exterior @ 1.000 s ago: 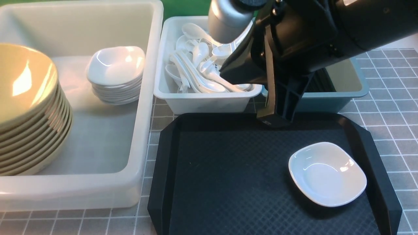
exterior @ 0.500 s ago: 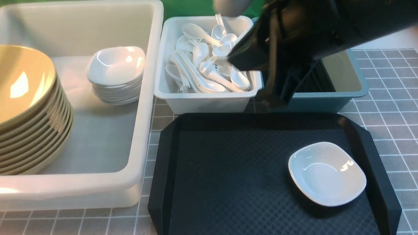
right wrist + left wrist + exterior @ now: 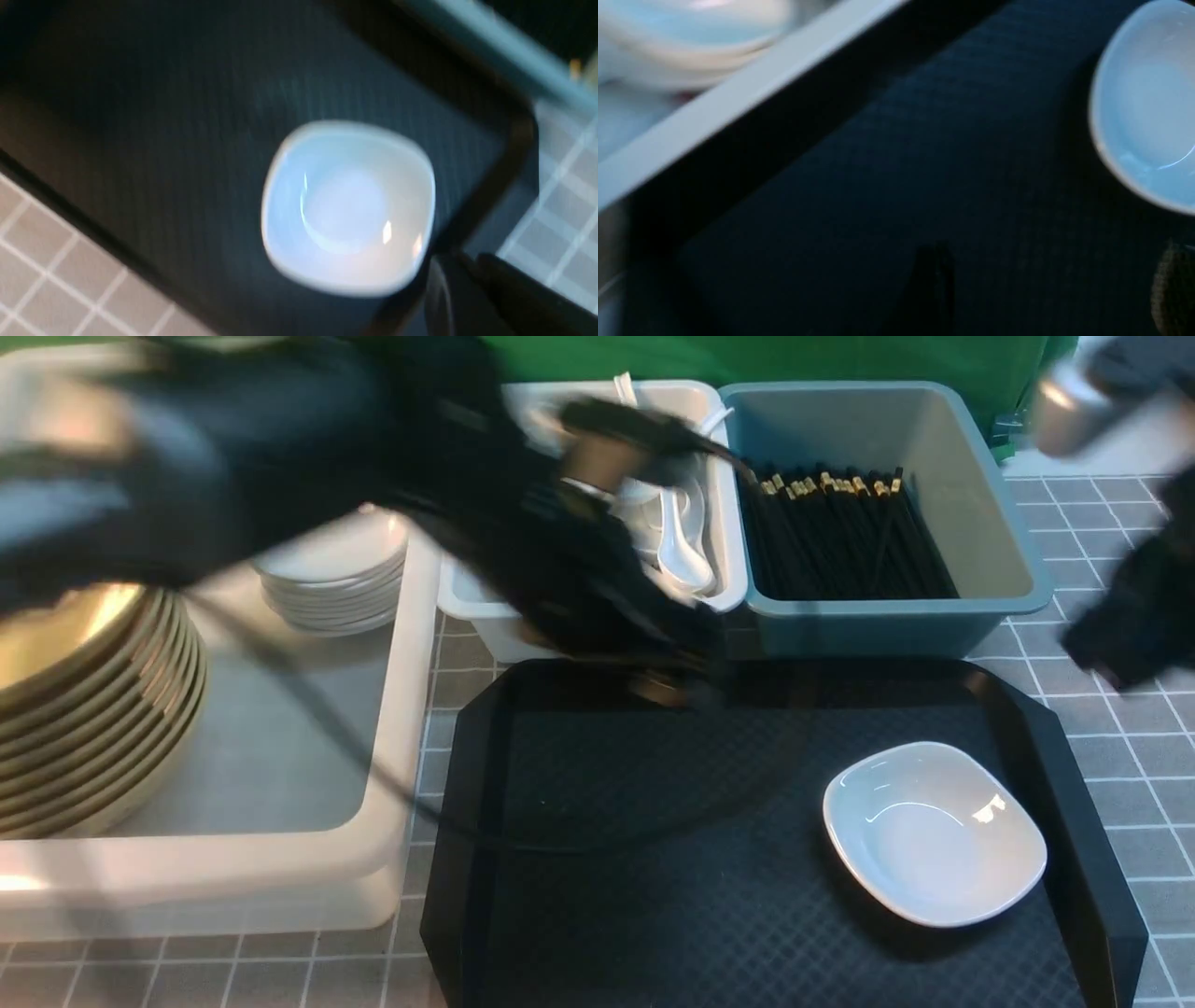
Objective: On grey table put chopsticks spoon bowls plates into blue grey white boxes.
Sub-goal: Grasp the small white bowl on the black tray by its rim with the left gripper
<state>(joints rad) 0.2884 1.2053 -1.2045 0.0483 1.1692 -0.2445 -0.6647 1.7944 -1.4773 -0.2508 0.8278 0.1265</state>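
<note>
One white plate lies on the right of the black tray; it also shows in the left wrist view as the plate and in the right wrist view as the plate. My left arm, blurred, reaches across the boxes, and its left gripper is open and empty over the tray's far edge. My right gripper is shut and empty at the right, beside the blue-grey box holding chopsticks. Spoons lie in the small grey-white box. Bowls and stacked plates sit in the big white box.
The grey tiled table shows to the right of the tray and along the front. A green backdrop rises behind the boxes. My left arm hides the big white box's far part and most of the spoon box.
My right arm has pulled away from the blue-grey box to the far right, uncovering the chopsticks. My left arm has swept in from the left to the tray's far edge.
</note>
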